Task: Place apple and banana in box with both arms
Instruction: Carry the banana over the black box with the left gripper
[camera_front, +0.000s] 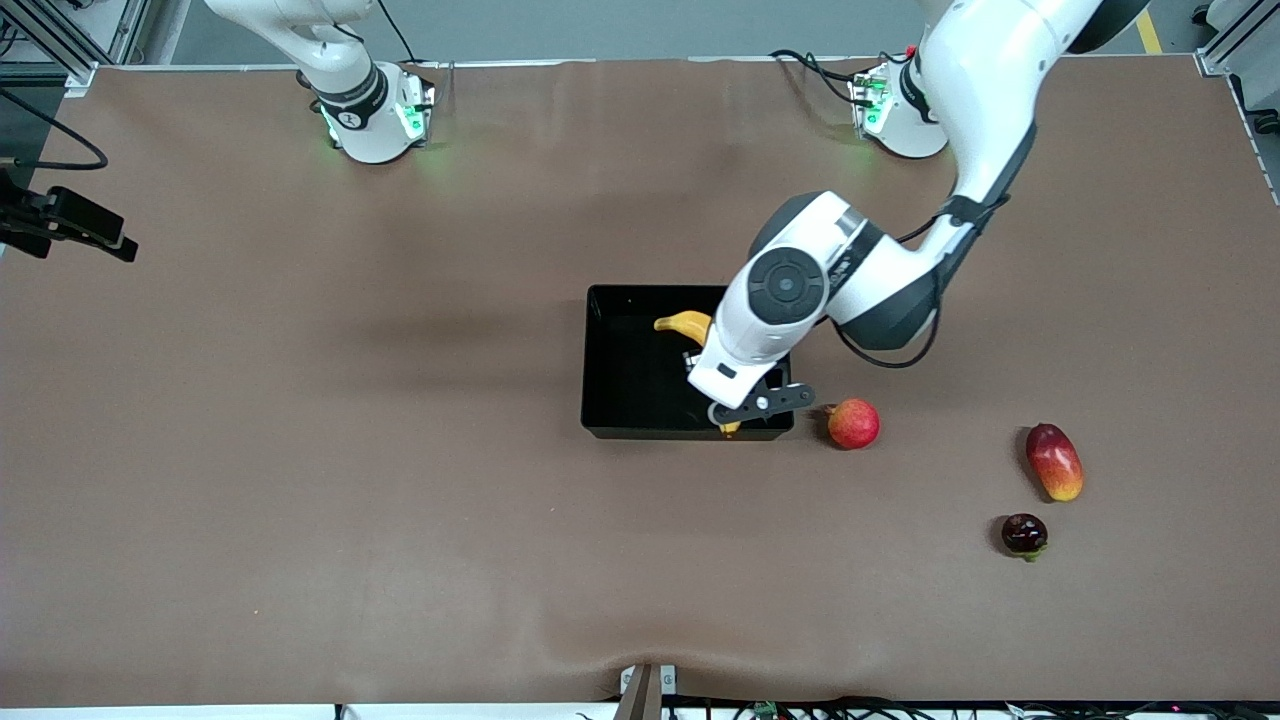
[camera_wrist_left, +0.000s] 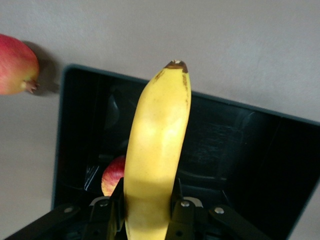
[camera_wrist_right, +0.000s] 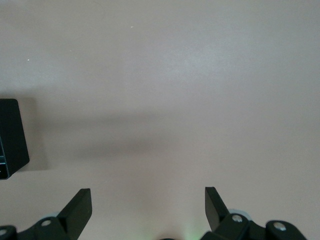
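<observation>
Brown table (camera_front: 300, 450): box (camera_front: 620, 400) holds apple (camera_wrist_left: 114, 175); banana (camera_wrist_left: 157, 150) above.

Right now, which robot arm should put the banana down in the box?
The left one. Its tool is already shut on the banana, right over the box, where the apple already lies. The right tool is open over bare table, well away from the box.
</observation>
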